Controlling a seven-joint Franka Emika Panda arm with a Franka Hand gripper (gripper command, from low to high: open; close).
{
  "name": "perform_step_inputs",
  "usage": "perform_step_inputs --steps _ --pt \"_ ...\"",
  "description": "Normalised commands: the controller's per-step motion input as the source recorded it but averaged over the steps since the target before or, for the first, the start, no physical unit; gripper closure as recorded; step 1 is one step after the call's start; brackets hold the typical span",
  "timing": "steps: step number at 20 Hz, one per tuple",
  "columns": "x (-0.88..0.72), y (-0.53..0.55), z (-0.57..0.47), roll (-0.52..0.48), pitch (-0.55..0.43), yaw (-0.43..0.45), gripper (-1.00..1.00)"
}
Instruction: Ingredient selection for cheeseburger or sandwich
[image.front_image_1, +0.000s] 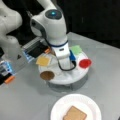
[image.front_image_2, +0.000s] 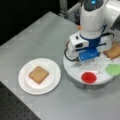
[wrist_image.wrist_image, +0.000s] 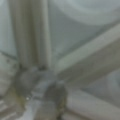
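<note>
The ingredients lie in a white divided tray (image.front_image_1: 65, 79) in both front views. It holds a yellow-orange cheese square (image.front_image_1: 43, 60), a dark brown patty (image.front_image_1: 47, 75), a green square (image.front_image_1: 76, 49), a red disc (image.front_image_1: 85, 63) and a bread square (image.front_image_2: 113, 51). My gripper (image.front_image_1: 65, 64) is lowered over the tray's middle, between the cheese and the red disc, and its fingers are hidden under the hand. The wrist view shows only the tray's white dividers (wrist_image.wrist_image: 82, 62) from very close. One toast-brown bread square (image.front_image_2: 38, 74) lies alone on the white paper plate (image.front_image_2: 53, 82).
A grey and white machine body (image.front_image_1: 10, 37) stands at a front view's left, with an orange-tipped part (image.front_image_1: 10, 79) beside it. Another robot arm's dark gripper is by the tray. The grey table (image.front_image_2: 37, 37) ends in a dark edge at a front view's bottom left.
</note>
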Motion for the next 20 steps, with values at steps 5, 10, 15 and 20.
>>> perform_step_inputs --steps 5,10,15,20 --pt "0.16 -0.17 0.09 0.174 0.157 0.105 -1.0" --pt "0.16 -0.15 0.1 0.186 0.157 0.062 -1.0" --pt "0.13 -0.11 0.13 0.176 0.201 -0.06 -1.0" --pt "0.19 -0.07 0.17 0.142 0.203 -0.093 -1.0"
